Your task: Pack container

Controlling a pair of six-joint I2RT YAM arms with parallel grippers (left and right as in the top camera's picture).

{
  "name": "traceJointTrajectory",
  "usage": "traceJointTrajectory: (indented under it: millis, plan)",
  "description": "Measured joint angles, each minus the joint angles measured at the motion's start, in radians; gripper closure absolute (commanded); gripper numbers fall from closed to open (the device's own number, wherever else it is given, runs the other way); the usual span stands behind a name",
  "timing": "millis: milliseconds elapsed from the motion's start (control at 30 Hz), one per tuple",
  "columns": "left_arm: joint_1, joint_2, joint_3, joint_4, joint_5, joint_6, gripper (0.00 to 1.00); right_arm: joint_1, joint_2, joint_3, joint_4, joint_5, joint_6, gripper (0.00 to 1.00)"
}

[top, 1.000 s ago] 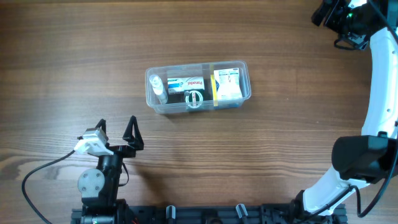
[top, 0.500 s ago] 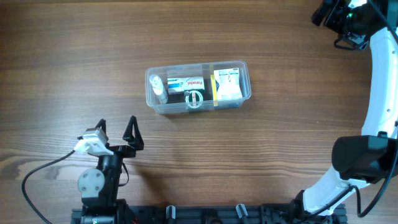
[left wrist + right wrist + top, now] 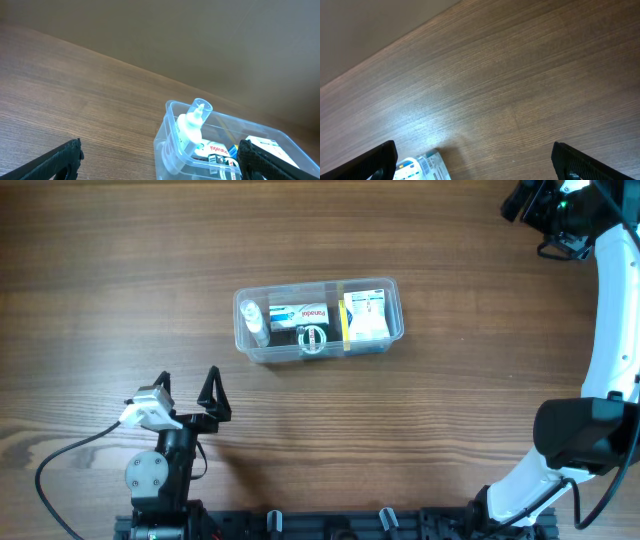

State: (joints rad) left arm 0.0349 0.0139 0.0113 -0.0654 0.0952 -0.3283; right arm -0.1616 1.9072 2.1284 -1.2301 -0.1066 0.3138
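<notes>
Nothing moved this past second: container sits packed mid-surface (bottle, boxes inside), left hand and right hand both spread, empty, so packing looks done.

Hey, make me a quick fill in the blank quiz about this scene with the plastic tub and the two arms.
In the clear rectangular plastic container, the small clear bottle lies at the end nearer the ___ gripper. The white box beside that bottle is printed with the name ___. The left gripper is ___ and holds nothing.
Missing words: left; Panadol; open.
</notes>
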Motion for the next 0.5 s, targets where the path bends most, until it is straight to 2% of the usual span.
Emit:
traceJointTrajectory:
  millis: [267,500]
  plan:
    - [0.0,0.0,0.0,0.0,0.0,0.0,0.0,0.0,-0.041,0.0,0.0,0.0,0.0,0.0]
    - [0.0,0.0,0.0,0.0,0.0,0.0,0.0,0.0,-0.237,0.0,0.0,0.0,0.0,0.0]
